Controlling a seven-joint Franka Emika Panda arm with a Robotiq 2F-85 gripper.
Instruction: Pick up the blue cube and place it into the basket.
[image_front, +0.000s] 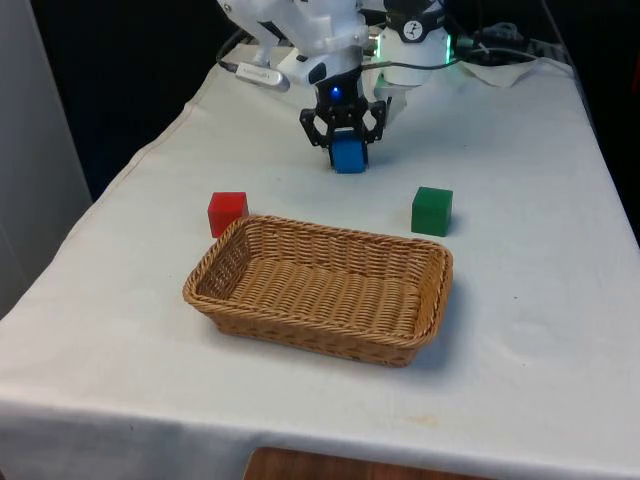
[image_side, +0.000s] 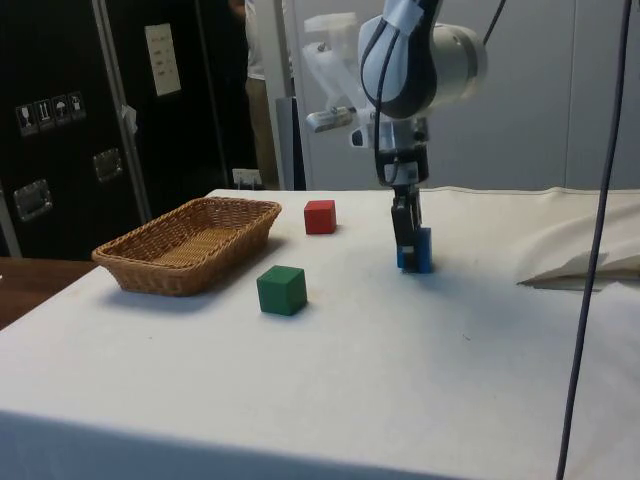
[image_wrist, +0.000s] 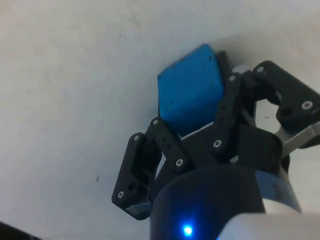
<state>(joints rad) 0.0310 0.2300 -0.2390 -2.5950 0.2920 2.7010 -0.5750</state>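
Three cubes sit on the white cloth (image_front: 540, 300), and the blue cube (image_front: 349, 154) is the one in hand: the gripper (image_front: 343, 135) has its black fingers closed against two opposite faces of it, at the far end of the table, well behind the basket (image_front: 322, 285). From the side view the cube (image_side: 418, 250) looks to be resting on the cloth or barely off it; I cannot tell which.

The step in hand is the lift. My judgement is that it goes best straight up, high enough to pass the basket's raised rim, before any travel toward the front of the table. The wrist view shows the cube (image_wrist: 190, 90) slightly skewed between the fingers, so a slow, steady rise would keep it from twisting out. The red cube (image_front: 227, 213) lies just beside the basket's far corner on the front view's left, and the green cube (image_front: 432, 211) near the far corner on the front view's right; the path between them looks open. A low release over the middle of the basket would stop a bounce.

All three cubes look hard, smooth and matte with crisp edges. The basket is woven tan wicker, rectangular, with sloping walls, a braided rim and a ribbed floor. The cloth is soft and lightly creased.
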